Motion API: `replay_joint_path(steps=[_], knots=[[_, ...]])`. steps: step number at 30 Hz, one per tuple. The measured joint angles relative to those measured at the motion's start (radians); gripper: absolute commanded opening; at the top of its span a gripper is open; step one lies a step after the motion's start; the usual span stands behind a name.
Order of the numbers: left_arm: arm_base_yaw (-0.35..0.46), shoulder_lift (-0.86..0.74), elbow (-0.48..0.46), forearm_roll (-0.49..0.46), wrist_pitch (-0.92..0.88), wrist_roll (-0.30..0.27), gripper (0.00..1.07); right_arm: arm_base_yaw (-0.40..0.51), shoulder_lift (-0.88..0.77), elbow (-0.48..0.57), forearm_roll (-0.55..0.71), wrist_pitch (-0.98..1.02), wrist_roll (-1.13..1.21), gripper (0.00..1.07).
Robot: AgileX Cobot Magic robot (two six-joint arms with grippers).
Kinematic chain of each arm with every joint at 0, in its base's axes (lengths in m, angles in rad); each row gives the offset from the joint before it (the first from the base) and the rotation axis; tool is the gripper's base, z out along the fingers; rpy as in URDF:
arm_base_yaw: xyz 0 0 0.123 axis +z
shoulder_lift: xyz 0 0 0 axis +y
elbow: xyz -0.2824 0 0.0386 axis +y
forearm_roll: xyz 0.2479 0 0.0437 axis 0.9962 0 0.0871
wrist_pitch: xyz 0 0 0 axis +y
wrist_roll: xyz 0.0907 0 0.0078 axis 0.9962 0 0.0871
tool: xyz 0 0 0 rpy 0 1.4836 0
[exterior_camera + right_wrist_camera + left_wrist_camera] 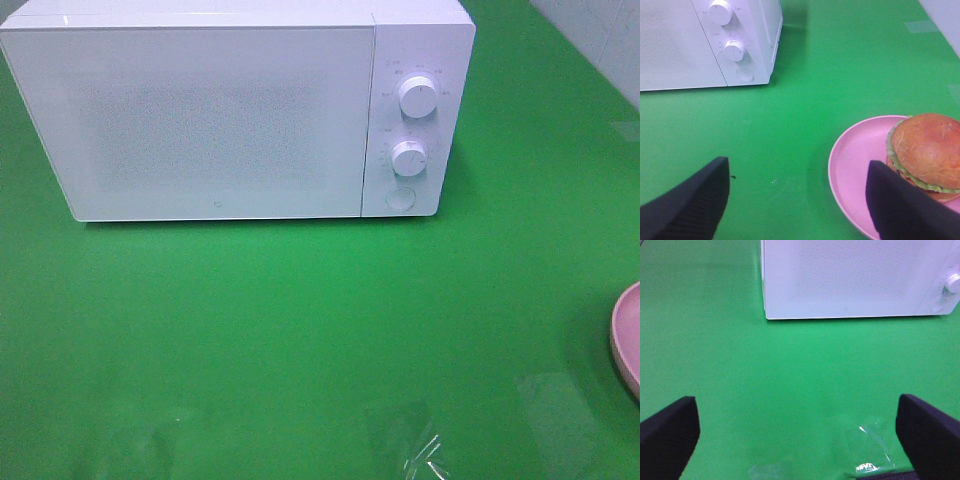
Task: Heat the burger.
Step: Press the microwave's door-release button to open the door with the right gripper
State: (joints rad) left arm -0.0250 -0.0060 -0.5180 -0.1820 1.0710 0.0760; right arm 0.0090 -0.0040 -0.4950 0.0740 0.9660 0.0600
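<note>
Jaws are spread wide on both arms, and nothing is gripped. The right gripper (797,200) is poised near the pink plate (855,165), on which the burger (927,152) is sat, at the right edge of the green table (300,330). The left gripper (797,435) is pitched forward towards the microwave (220,120). Its door is shut and is probably to be opened first.

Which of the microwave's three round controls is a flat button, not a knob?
The lowest control: it sits flush, while the upper knob and middle knob above it stick out with smooth grips.
</note>
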Motion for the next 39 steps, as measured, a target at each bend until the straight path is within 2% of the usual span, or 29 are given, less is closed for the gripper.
replay_joint_path(steps=[17,23,39], knots=[[0.000,0.000,0.000,0.000,0.000,0.000,1.02,0.000,0.000,0.000,0.000,-0.001,0.000,0.73],[0.000,0.000,0.000,0.000,0.000,0.000,1.02,0.000,0.015,-0.039,0.005,-0.023,0.001,0.73],[0.000,0.000,0.000,0.000,0.000,0.000,1.02,0.000,0.313,-0.059,0.009,-0.219,0.001,0.73]])
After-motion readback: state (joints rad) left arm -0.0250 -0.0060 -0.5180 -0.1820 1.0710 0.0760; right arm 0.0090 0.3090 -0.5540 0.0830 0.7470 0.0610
